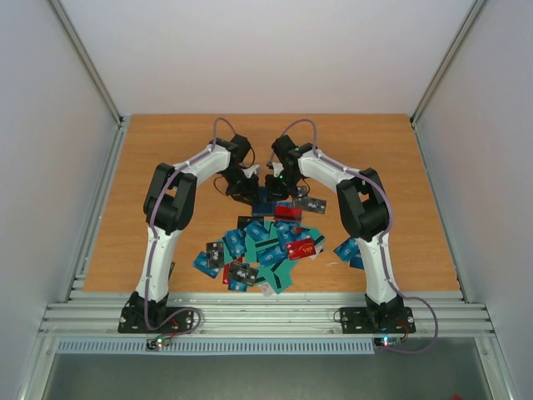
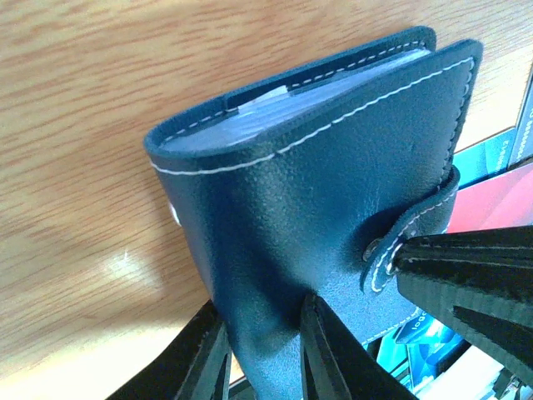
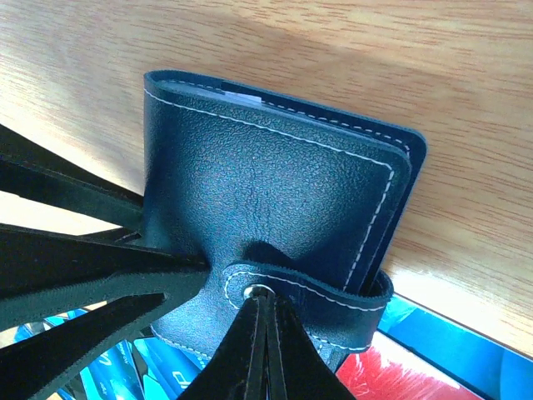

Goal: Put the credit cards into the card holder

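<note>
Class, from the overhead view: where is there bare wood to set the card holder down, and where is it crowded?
Bare wood: left of the left arm, to the table edge; right of the right arm; the far strip beyond both. Crowded: the near middle between the arms, under the credit cards.

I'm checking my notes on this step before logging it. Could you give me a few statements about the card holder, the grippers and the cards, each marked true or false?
1. The left gripper grips the navy card holder by its cover. True.
2. The card holder lies spread open on the table. False: it is folded closed and held by both grippers.
3. The right gripper is shut on the holder's snap strap. True.
4. Every card is already inside the holder. False: many credit cards lie piled on the wooden table.
</note>
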